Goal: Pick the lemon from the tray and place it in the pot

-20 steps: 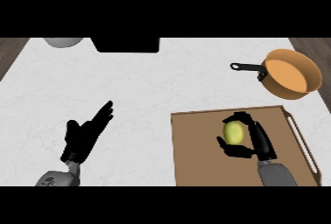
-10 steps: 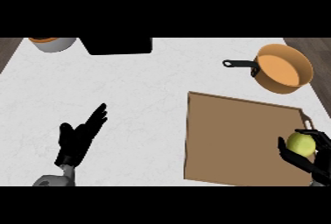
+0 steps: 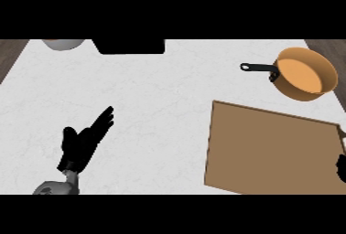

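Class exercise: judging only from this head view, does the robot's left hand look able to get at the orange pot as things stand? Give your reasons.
Probably not easily. The left hand rests open at the lower left, while the pot sits at the far upper right. Bare counter lies between, so nothing blocks it; the stretch across is the doubt.

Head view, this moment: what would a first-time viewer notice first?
The brown tray fills the lower right, with no lemon showing on it. The orange pot sits above it at upper right, nothing visible inside. The left hand rests open at lower left; only a sliver of the right hand shows at the right edge.
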You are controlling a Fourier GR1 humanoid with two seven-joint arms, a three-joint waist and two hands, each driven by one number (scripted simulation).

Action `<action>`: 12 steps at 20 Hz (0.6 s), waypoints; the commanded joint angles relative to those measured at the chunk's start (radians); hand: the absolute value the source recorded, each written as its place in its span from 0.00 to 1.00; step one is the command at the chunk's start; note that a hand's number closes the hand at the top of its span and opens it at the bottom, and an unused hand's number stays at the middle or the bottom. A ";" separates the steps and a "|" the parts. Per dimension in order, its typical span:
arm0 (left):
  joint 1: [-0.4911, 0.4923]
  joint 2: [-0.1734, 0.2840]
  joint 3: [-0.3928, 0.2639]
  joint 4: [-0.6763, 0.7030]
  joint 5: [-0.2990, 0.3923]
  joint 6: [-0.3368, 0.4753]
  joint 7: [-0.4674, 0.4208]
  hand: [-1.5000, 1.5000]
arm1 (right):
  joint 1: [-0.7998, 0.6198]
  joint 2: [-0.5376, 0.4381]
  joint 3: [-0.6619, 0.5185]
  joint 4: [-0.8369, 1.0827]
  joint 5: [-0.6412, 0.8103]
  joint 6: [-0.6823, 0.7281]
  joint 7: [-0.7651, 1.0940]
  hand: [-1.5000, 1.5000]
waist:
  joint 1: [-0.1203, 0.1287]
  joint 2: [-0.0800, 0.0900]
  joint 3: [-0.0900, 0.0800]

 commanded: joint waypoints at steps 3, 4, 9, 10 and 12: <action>-0.024 0.003 0.025 0.079 -0.019 -0.018 -0.066 0.50 | 0.064 -0.038 0.050 -0.257 0.159 -0.088 0.238 1.00 | 0.005 0.003 0.000; -0.020 -0.031 -0.016 -0.018 -0.023 0.015 0.044 0.50 | 0.094 -0.037 0.067 -0.319 0.195 -0.090 0.280 1.00 | 0.006 0.001 0.001; -0.071 -0.019 0.010 0.086 -0.024 -0.014 -0.005 0.50 | 0.008 -0.132 0.137 -0.429 0.436 -0.102 0.569 1.00 | 0.011 0.005 0.000; -0.056 -0.033 0.005 0.097 -0.044 0.000 -0.033 0.50 | -0.022 -0.163 0.110 -0.416 0.421 -0.059 0.601 1.00 | 0.011 0.004 0.001; -0.034 -0.023 0.005 0.044 -0.025 -0.019 -0.016 0.50 | -0.120 -0.232 0.124 -0.402 0.479 -0.007 0.731 1.00 | 0.019 0.004 0.001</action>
